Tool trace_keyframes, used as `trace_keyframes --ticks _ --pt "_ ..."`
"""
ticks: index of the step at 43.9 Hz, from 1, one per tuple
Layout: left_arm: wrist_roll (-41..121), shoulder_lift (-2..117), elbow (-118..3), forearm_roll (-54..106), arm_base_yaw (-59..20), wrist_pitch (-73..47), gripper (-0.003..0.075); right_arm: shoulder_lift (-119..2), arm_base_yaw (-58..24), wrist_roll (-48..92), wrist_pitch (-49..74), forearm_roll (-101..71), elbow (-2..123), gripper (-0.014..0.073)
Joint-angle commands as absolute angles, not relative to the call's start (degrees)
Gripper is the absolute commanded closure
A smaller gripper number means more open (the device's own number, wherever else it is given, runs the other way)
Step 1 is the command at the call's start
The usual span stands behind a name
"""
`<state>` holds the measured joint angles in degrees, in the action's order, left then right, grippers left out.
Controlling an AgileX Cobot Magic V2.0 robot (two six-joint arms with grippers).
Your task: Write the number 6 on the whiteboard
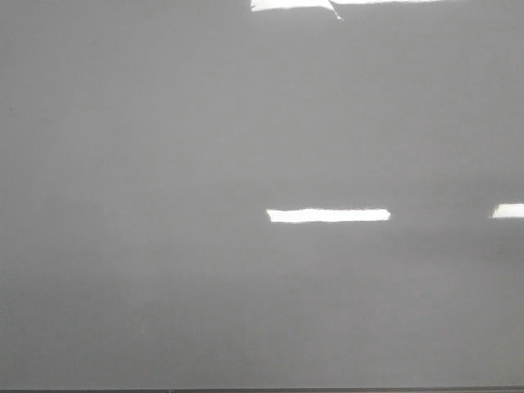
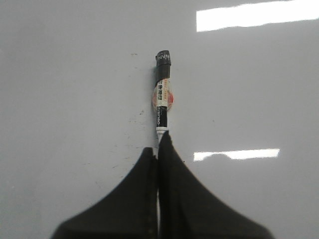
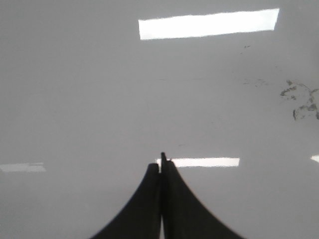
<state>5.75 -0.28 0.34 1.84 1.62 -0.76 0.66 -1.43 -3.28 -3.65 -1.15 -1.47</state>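
Across the whole front view lies the whiteboard (image 1: pixel 164 246), a glossy pale-grey surface with a dark strip along its lower edge. Bright white rectangular light reflections (image 1: pixel 327 215) sit on it, one near the middle, one at the right edge and one at the top. No arm or hand shows in this view, and no written digit can be made out on the board.

From the left wrist view, the left hand (image 2: pixel 158 149) has its two black fingers (image 2: pixel 179 199) pressed together on nothing, with a marker pen (image 2: pixel 162 94) beyond their tips. The pen points away from the hand over the board. Its barrel is black and white with a round red-and-white label; the printed writing on it is too small to read. The far end is black with small pale lettering that I cannot make out. Faint dark specks dot the board beside the pen.

From the right wrist view, the right hand (image 3: pixel 160 167) is closed, fingers meeting, with nothing between them. Smudged grey-green marker residue (image 3: pixel 301 102) marks the board well away from the fingers.
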Motion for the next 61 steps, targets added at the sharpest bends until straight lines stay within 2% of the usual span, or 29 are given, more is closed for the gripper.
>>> trace_keyframes --ticks 1,26,41,52,61 --pt "5.5 -1.1 0.5 2.4 1.4 4.0 0.0741 1.7 -1.0 -2.6 -8.6 -1.2 -1.3 0.0713" --pt "5.5 -1.1 0.5 2.4 1.4 4.0 0.0741 1.7 -1.0 -2.6 -8.6 -1.2 -1.3 0.0713" --pt "5.5 -1.1 0.5 2.4 1.4 6.3 0.0741 1.7 -1.0 -2.6 -13.9 -1.2 -0.9 0.0713" --pt "5.4 -1.1 -4.7 8.3 1.4 6.8 0.0741 1.6 -1.1 -2.7 -3.7 -1.2 6.7 0.0713" --pt "5.5 0.8 -18.7 7.5 1.4 -4.8 0.0741 -0.3 -1.1 -2.6 8.7 -1.2 17.5 0.0713"
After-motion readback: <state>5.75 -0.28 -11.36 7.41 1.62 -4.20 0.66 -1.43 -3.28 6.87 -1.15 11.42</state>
